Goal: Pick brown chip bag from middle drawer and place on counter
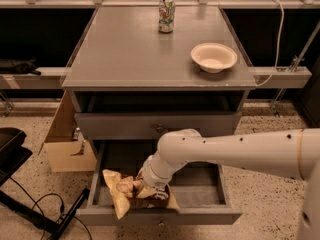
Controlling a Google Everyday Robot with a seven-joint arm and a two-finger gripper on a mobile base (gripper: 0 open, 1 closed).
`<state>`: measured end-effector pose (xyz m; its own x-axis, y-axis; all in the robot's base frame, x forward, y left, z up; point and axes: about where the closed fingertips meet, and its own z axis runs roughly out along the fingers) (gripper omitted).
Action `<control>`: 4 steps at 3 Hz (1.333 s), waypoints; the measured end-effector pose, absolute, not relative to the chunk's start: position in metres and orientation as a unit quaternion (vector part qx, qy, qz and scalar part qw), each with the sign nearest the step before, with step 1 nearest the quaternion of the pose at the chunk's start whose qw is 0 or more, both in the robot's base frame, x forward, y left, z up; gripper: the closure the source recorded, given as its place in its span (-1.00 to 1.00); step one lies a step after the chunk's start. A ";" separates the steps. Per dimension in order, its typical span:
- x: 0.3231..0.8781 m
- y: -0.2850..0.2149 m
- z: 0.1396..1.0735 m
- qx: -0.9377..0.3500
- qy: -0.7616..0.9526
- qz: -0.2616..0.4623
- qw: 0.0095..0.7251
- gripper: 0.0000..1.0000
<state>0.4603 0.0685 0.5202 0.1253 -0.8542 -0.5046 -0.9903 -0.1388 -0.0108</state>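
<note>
Camera view is showing me the gripper (pixel 147 186) lifting the brown chip bag (pixel 121 190) out of the middle drawer from above; it has hold of the bag, but the wrist is hiding its tip, so I cannot tell how far open it stands.

I am reading the bag as lying directly under the gripper, with most of its crinkled bulk spreading to the left of it as I am seeing it and a shorter tan end poking out to the right; its long axis is running side to side along the drawer's front panel, and the near edge is hanging over that panel.

Behind the gripper the closed upper drawer front (pixel 125 126) and the overhanging counter (pixel 125 54) are standing close above, so I am judging that the lift needs to come out toward me before rising. Up on the counter, the soda can (pixel 166 15) is sitting at the far edge and the white bowl (pixel 214 57) toward the right; the near left part is offering the most room for setting the bag down.
</note>
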 end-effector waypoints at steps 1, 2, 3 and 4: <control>0.455 0.084 0.645 -0.760 0.612 0.145 0.161 1.00; 0.495 0.103 0.756 -0.780 0.595 0.077 0.179 1.00; 0.532 0.117 0.829 -0.790 0.588 0.028 0.173 1.00; 0.561 0.133 0.893 -0.794 0.584 -0.017 0.164 1.00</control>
